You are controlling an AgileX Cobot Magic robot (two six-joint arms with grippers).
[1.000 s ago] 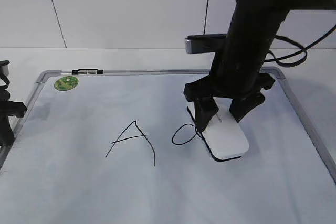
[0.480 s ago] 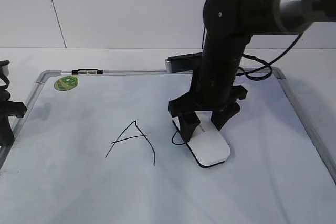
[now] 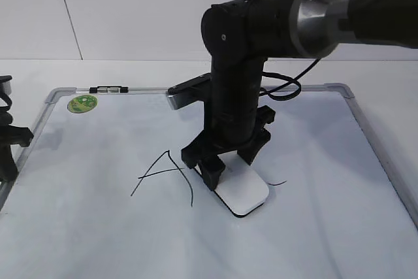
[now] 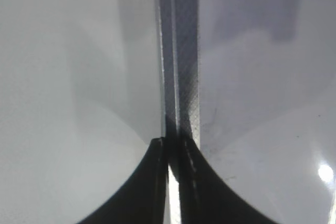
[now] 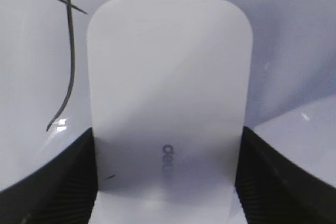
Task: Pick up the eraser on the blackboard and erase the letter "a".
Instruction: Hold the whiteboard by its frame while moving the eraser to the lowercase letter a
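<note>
My right gripper [image 3: 230,165] is shut on the white eraser [image 3: 243,194] and presses it flat on the blackboard [image 3: 98,240], just right of the capital "A" [image 3: 163,171]. Of the letter "a" only a short tail stroke [image 3: 279,183] shows right of the eraser; its loop does not show. In the right wrist view the eraser [image 5: 168,77] sits between the two black fingers [image 5: 68,182] of the gripper [image 5: 167,136], with a stroke of the "A" [image 5: 68,66] at the left. My left gripper [image 4: 172,153] is shut and empty over the board's left frame [image 4: 181,66].
A round green magnet [image 3: 82,103] sits at the board's far left corner, by a black clip [image 3: 108,89] on the top frame. The grey frame [image 3: 385,161] runs along the right side. The left arm [image 3: 8,151] rests at the board's left edge.
My right gripper has slid the eraser leftwards across the board, over the place where the "a" loop was. The loop no longer shows. The left arm has not moved.
</note>
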